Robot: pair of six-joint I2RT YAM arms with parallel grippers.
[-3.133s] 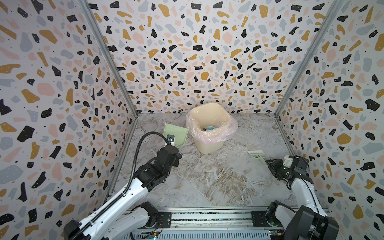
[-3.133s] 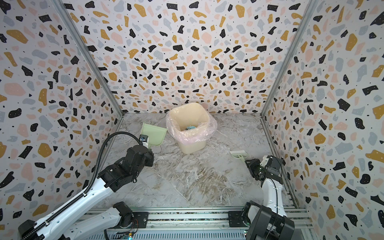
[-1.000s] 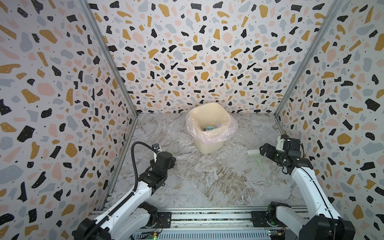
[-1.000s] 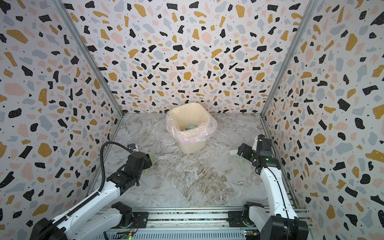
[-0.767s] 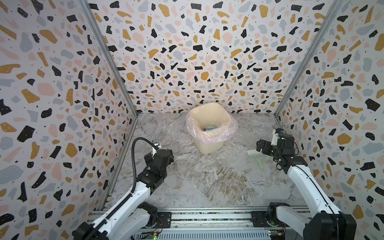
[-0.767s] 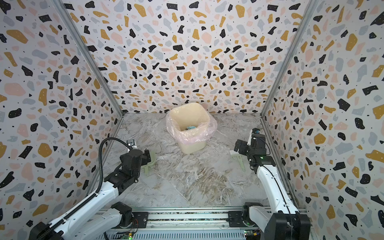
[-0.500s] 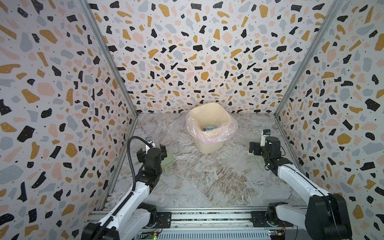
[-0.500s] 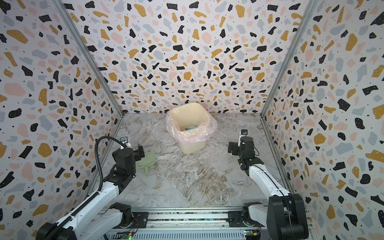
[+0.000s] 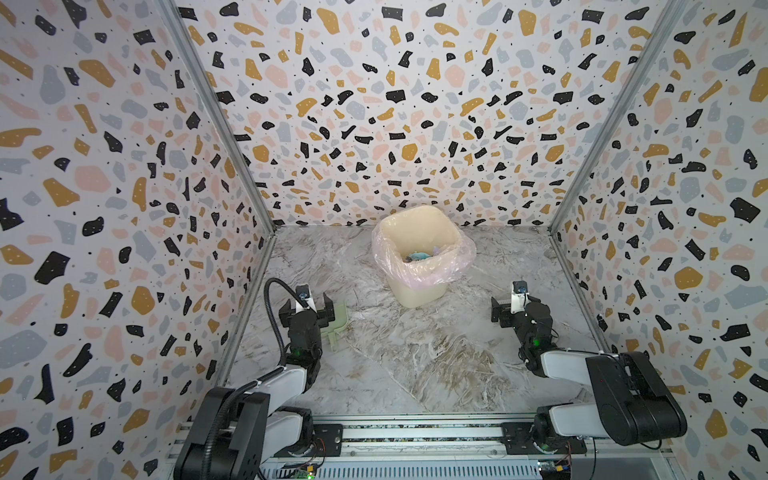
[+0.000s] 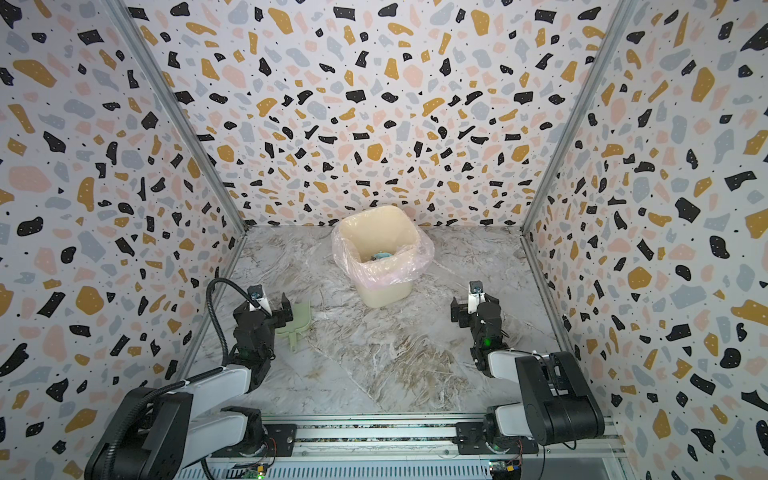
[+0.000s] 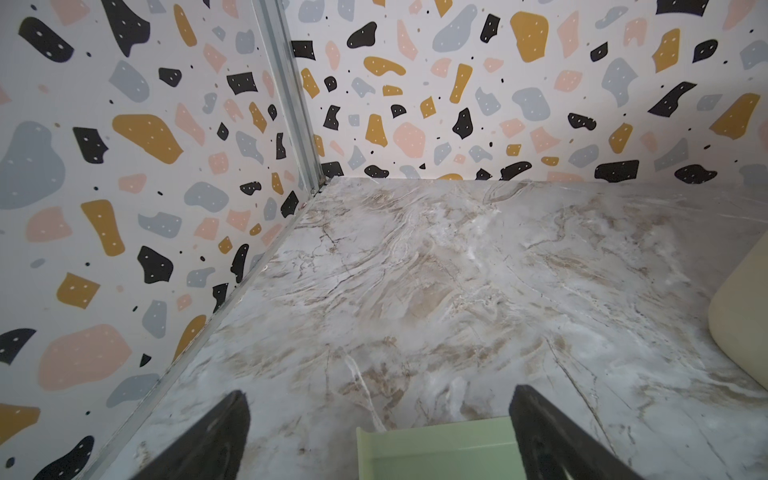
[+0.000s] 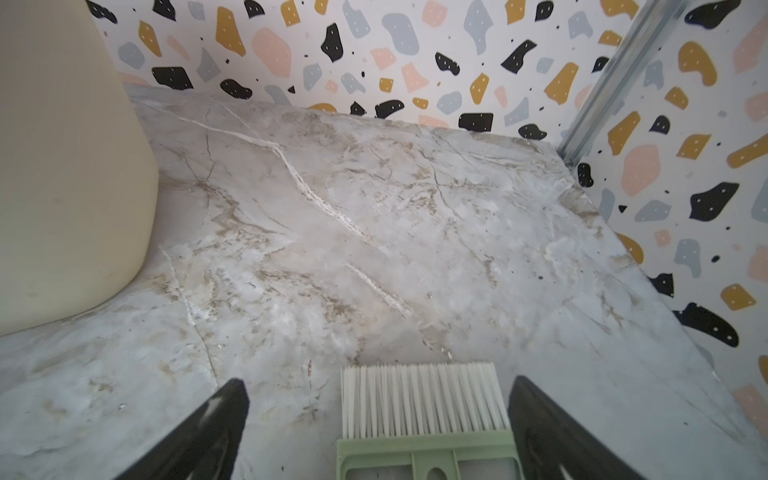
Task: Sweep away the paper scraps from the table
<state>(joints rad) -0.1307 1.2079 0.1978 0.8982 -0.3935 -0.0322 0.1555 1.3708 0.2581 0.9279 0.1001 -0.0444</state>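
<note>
Left gripper [image 9: 308,311] gapes over dustpan [image 9: 337,318] — right gripper [image 9: 517,309] over brush [image 12: 424,399].

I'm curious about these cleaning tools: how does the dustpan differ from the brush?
The dustpan lies by the left pincer; the brush by the right pincer. The brush has white bristles; the dustpan is a bare scoop. Both are pale green and lie ungripped on the table.
</note>
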